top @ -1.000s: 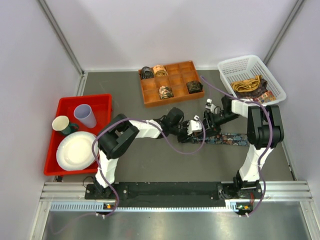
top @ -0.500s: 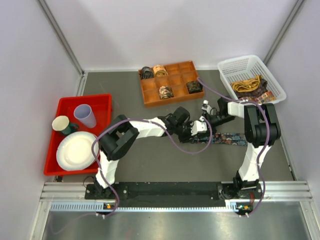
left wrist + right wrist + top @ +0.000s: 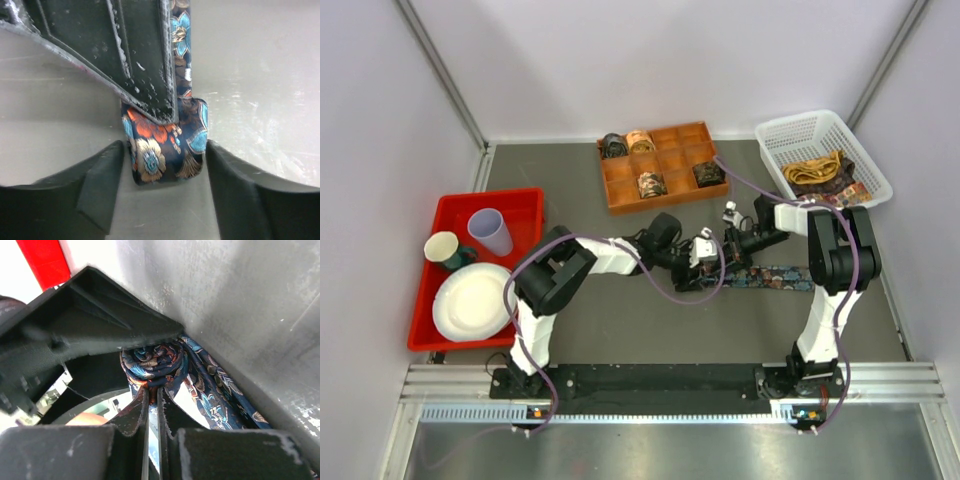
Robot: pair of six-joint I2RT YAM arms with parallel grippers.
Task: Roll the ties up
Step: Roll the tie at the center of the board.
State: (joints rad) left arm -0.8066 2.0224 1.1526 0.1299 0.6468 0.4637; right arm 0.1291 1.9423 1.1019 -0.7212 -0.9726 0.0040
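tie (image 3: 780, 277): dark, flowered, flat on the bench (image 3: 620, 320), right of centre in the overhead view; its long axis runs left to right.
coil (image 3: 152, 362): the tie's left end, already wound, lying between the tips of the two arms.
left fingers (image 3: 100, 185): wide, one on each side of the wound end and apart from it.
right fingers (image 3: 132, 415): closed, with the tips seeming to nip the coil's fabric.
coming move: the unrolled length lies to the right of the coil, so rolling probably has to travel that way. Both arms are at the coil, but only the right one grips.
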